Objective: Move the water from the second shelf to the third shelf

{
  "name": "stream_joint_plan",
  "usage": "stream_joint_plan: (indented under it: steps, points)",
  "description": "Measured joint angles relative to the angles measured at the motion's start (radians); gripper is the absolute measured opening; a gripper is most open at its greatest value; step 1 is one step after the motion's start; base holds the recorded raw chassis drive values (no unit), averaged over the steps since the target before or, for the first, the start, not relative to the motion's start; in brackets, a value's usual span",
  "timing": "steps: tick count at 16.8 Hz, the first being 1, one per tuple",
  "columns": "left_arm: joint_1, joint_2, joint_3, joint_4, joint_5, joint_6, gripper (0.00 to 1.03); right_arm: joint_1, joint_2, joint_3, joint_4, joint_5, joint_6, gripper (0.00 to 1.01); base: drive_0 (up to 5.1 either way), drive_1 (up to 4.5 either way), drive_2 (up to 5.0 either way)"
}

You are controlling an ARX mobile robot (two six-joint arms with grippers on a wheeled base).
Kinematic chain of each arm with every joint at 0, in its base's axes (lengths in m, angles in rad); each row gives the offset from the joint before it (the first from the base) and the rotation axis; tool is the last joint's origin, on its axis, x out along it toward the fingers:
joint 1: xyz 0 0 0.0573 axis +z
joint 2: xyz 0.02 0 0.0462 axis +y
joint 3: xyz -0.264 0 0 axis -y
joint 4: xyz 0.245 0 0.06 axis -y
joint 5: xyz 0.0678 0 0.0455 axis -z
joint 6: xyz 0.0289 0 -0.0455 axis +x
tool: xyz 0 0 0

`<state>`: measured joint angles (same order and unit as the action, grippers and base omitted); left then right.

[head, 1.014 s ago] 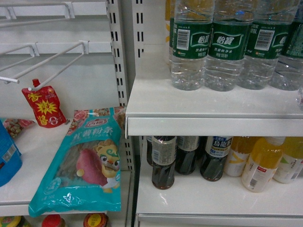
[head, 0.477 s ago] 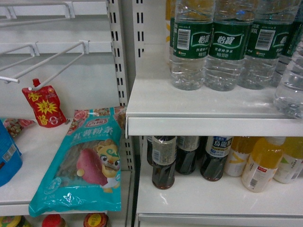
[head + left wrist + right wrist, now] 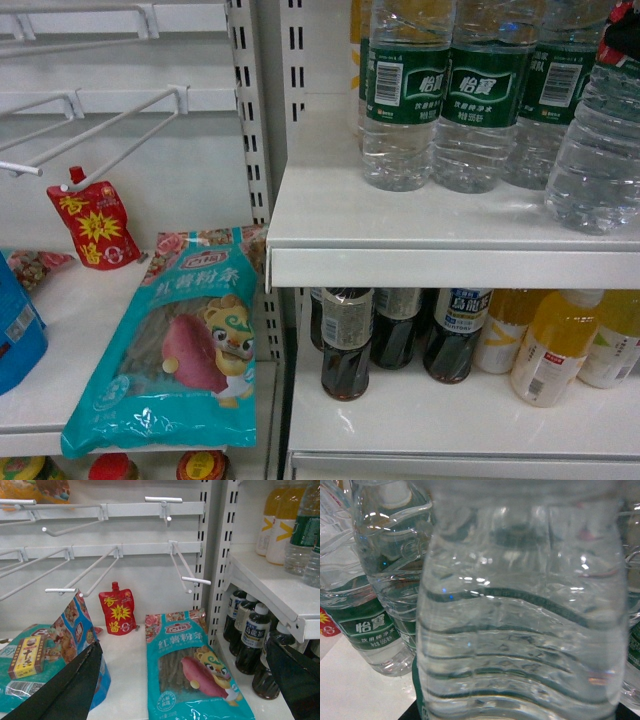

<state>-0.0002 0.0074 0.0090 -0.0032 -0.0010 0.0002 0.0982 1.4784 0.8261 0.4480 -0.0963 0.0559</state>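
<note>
A clear ribbed water bottle (image 3: pixel 595 150) hangs at the right edge of the head view, its base low over the white shelf (image 3: pixel 400 235); whether it touches the shelf I cannot tell. Part of my right gripper (image 3: pixel 622 38) shows black and red at its top. The right wrist view is filled by this bottle (image 3: pixel 520 610); my right gripper (image 3: pixel 517 716) is shut on it, with only dark finger edges showing at the bottom corners. A row of green-labelled water bottles (image 3: pixel 405 95) stands behind it. My left gripper (image 3: pixel 185 680) hangs open and empty over the neighbouring bay.
The shelf below holds dark drink bottles (image 3: pixel 345 345) and yellow juice bottles (image 3: pixel 555 345). In the left bay lie a teal noodle bag (image 3: pixel 185 345) and a red pouch (image 3: pixel 92 225) under white peg hooks (image 3: pixel 120 125). A slotted upright (image 3: pixel 250 120) divides the bays.
The held water bottle has come in from the right edge and moved left over the shelf, now in front of the row. Nothing else has moved.
</note>
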Motion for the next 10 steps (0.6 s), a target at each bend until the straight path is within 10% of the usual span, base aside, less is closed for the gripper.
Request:
stream_joint_plan:
  steps: [6, 10]
  points:
    - [0.0, 0.0, 0.0, 0.0, 0.0, 0.0, 0.98, -0.002, 0.006, 0.005, -0.008, 0.0, 0.033, 0.41, 0.0, 0.0, 0.0]
    - [0.0, 0.0, 0.0, 0.0, 0.0, 0.0, 0.98, -0.002, 0.005, 0.008, 0.011, -0.001, 0.032, 0.82, 0.0, 0.0, 0.0]
